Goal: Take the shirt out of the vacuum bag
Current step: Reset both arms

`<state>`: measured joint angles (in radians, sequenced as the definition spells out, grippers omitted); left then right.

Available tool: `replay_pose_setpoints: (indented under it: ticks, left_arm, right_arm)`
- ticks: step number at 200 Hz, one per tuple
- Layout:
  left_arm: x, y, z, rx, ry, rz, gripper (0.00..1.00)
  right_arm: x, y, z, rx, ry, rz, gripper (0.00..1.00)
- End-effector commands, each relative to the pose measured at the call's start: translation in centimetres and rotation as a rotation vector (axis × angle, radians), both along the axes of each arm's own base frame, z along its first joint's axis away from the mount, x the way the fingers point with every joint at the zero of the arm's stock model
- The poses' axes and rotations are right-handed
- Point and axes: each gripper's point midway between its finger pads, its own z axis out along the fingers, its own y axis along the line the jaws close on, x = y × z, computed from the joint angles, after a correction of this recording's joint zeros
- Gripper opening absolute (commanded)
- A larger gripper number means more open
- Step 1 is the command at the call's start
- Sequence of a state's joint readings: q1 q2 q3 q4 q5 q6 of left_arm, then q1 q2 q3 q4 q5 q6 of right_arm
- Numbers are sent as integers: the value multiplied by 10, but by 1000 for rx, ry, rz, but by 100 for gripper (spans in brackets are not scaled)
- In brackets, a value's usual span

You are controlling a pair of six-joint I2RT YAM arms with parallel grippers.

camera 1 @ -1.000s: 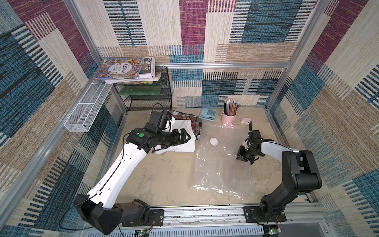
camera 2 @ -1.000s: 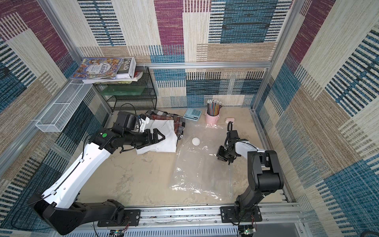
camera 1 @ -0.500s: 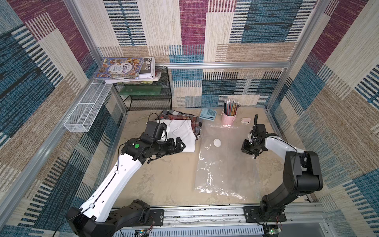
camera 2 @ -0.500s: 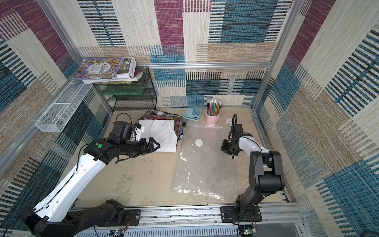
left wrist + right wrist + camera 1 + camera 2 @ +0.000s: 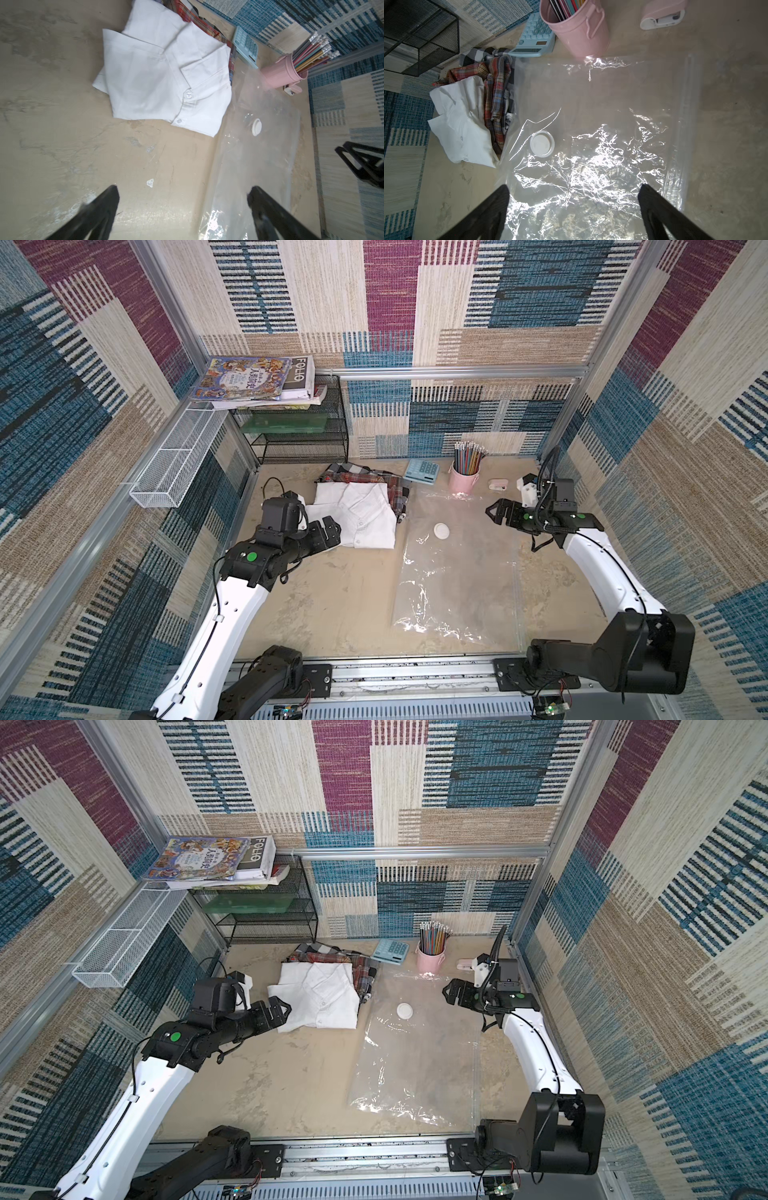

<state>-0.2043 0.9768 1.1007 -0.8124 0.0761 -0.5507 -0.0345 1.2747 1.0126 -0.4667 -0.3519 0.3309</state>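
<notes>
In both top views the vacuum bag [image 5: 457,572] is seen spread flat on the bench [image 5: 332,605], with nothing visible inside it. Its round white valve [image 5: 441,530] is turned upward near the far end. The folded white shirt [image 5: 361,518] is laid outside the bag, just beside its far left corner and partly on a plaid garment [image 5: 357,477]. The left pincer [image 5: 332,531] is held spread apart at the near left edge of the shirt, and nothing is gripped. The right pincer [image 5: 492,512] is likewise spread and empty, held at the bag's far right edge. A pink pencil cup [image 5: 463,483] and a blue calculator [image 5: 422,470] are stood at the back of the bench. A black wire rack [image 5: 299,439] with books [image 5: 253,379] on top is placed in the far left corner.

In the left wrist view the two black fingers [image 5: 99,212] are seen wide apart above bare bench and a bag edge. The shirt [image 5: 162,83] is shown buttoned and folded, with the valve [image 5: 256,126] beyond it.

In the right wrist view the fingers [image 5: 488,214] are parted over the crinkled plastic. The zip strip [image 5: 683,124] is seen along one side of the bag. The shirt [image 5: 463,128] and plaid garment [image 5: 496,99] are heaped against the opposite side.
</notes>
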Motion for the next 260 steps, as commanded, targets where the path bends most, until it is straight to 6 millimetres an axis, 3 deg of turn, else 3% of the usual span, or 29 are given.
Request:
replay_pose_setpoints:
  ticks: [1,26,70,119,133,157,213,239,260]
  left_arm:
    - [9,39,3,121,-92,138,99]
    - [13,76,-11,214,-152,250,99]
    - [25,116,-45,379,-241,336,99]
    - [31,142,-88,500,-218,330,99]
    - [33,141,-102,493,-233,300,99]
    - [45,139,-97,499,-313,268,99]
    - [69,126,-119,492,-358,155,97]
    - [81,99,-117,402,-429,32,97]
    - [91,93,-124,375,-449,-1,97]
  right_arm:
    - [7,-9,8,-61,-103,10,96]
    - [8,-31,11,-189,-172,-53,96]
    - [-8,-79,30,-349,-388,-311,96]
    - [-33,-81,9,-507,-630,-308,96]
    - [-40,-82,2,-530,-663,-320,96]
    - [-39,-86,-8,-519,-636,-340,96]
    - [-41,-85,-26,-525,-668,-360,96]
    - [-34,-82,-28,-499,-693,-347,96]
    - [-27,-82,-35,-506,-694,-349,96]
